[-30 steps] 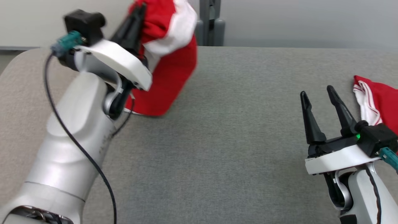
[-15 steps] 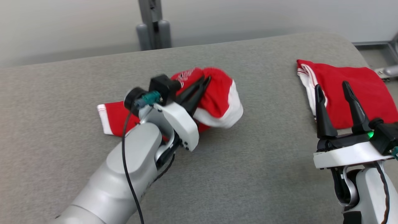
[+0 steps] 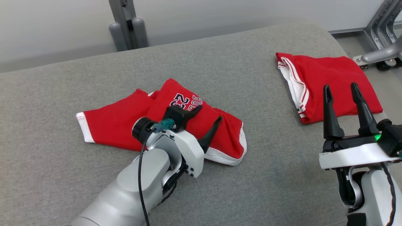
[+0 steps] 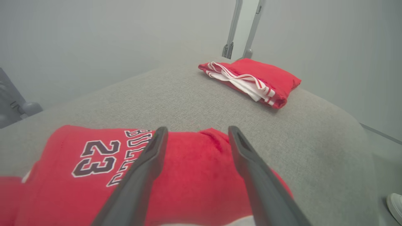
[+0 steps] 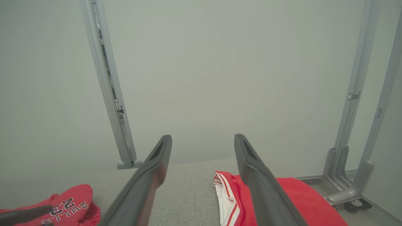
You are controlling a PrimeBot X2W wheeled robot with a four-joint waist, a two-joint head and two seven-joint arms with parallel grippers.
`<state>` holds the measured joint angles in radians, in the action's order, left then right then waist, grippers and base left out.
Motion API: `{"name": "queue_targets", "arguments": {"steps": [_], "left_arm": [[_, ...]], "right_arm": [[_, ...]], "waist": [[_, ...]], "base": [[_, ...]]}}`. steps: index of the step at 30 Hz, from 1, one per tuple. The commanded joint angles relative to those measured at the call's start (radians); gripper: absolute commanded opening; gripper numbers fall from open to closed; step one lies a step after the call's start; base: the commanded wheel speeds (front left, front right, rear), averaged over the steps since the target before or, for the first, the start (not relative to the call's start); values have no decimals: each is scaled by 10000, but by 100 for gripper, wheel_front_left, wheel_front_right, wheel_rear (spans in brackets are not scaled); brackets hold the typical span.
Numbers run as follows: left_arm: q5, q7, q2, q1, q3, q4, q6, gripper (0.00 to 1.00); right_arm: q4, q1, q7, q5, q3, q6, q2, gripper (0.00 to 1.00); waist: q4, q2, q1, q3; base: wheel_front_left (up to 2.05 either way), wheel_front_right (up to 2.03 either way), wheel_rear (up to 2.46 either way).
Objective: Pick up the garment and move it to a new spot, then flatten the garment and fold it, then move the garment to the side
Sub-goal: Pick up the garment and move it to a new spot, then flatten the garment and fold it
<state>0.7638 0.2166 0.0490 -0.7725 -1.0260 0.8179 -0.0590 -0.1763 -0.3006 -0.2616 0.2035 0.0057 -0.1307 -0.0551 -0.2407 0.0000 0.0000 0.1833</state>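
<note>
Open grey fabric table (image 3: 260, 131) separates the crumpled red numbered garment (image 3: 125, 122), left of middle, from the folded red-and-white cloth (image 3: 329, 75) at the far right corner. Grey metal posts (image 3: 139, 31) stand behind the far edge.

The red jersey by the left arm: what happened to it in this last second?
The left gripper lowered the red jersey onto the grey table, then opened and let go; it lies crumpled. The right gripper stayed open, the folded garment stayed put.
</note>
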Motion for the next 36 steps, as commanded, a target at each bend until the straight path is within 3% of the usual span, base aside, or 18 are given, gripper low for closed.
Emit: {"name": "queue_targets", "arguments": {"steps": [1, 7, 13, 14, 17, 22, 28, 36], "left_arm": [[156, 135, 41, -206, 70, 62, 74, 100], [273, 484, 230, -473, 1119, 232, 414, 100], [-1132, 484, 1255, 731, 3682, -1977, 1166, 100], [-1577, 487, 1431, 1472, 4643, -2828, 1449, 100], [-2239, 486, 1485, 2865, 5931, -3977, 1660, 100], [-3146, 488, 1044, 4830, 7644, -5308, 1458, 100], [-4016, 488, 287, 6410, 8865, -6033, 810, 100], [-4356, 489, 38, 6794, 9291, -6063, 314, 100]], "right_arm": [[-16, 97, -48, 53, -30, -3, 4, 100], [-10, 347, -48, -39, -7, -3, 2, 100], [68, 764, -49, -107, 62, -3, -113, 100], [53, 955, -48, -172, -15, -3, -158, 100], [29, 1226, -49, -252, -99, -3, -147, 100], [-17, 1608, -48, -338, -72, -3, -244, 100], [-12, 1914, -48, -490, -185, -3, -222, 100], [-44, 1841, -49, -455, -157, -3, -185, 100]], "waist": [[157, 0, 0, -147], [771, 0, 0, -680], [1392, 0, 0, -1154], [1577, 0, 0, -1336], [1810, 0, 0, -1546], [2102, 0, 0, -1695], [2274, 0, 0, -1721], [2243, 0, 0, -1659]], "base": [[0, 0, 0], [0, 0, 0], [0, 0, 0], [0, 0, 0], [0, 0, 0], [0, 0, 0], [0, 0, 0], [0, 0, 0]]}}
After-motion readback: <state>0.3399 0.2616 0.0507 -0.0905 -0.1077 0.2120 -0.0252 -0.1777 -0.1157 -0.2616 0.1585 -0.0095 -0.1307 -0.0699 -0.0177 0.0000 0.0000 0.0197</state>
